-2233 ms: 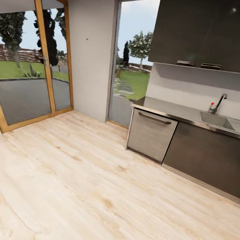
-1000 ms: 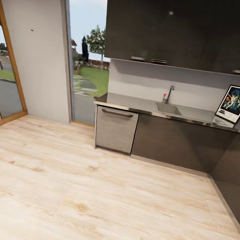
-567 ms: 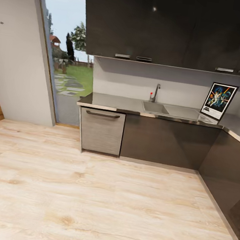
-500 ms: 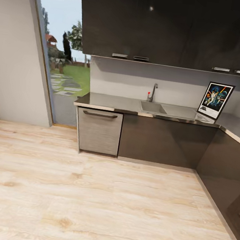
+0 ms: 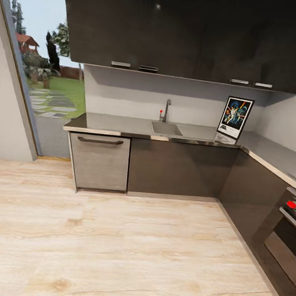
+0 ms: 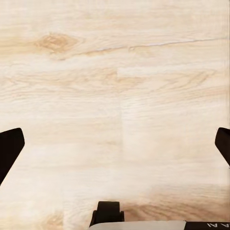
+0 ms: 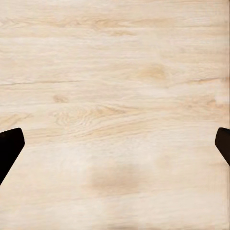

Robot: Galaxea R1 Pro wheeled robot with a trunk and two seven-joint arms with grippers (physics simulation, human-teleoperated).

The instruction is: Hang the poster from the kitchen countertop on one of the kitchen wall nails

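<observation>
Poster (image 5: 235, 117) upright on countertop (image 5: 123, 125) corner, right of sink (image 5: 166, 128); left gripper (image 6: 115, 143) wide, empty, over floor (image 5: 106, 245); right gripper (image 7: 115, 143) likewise.

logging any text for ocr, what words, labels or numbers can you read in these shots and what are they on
Poster leaning on the wall at the back of the kitchen countertop: a white title block at the foot of the artwork, too small and blurred to read.
Left wrist view, black part of the arm at the edge: cropped pale letters, roughly "AI", not readable as a word.
Nothing else carries text.
</observation>
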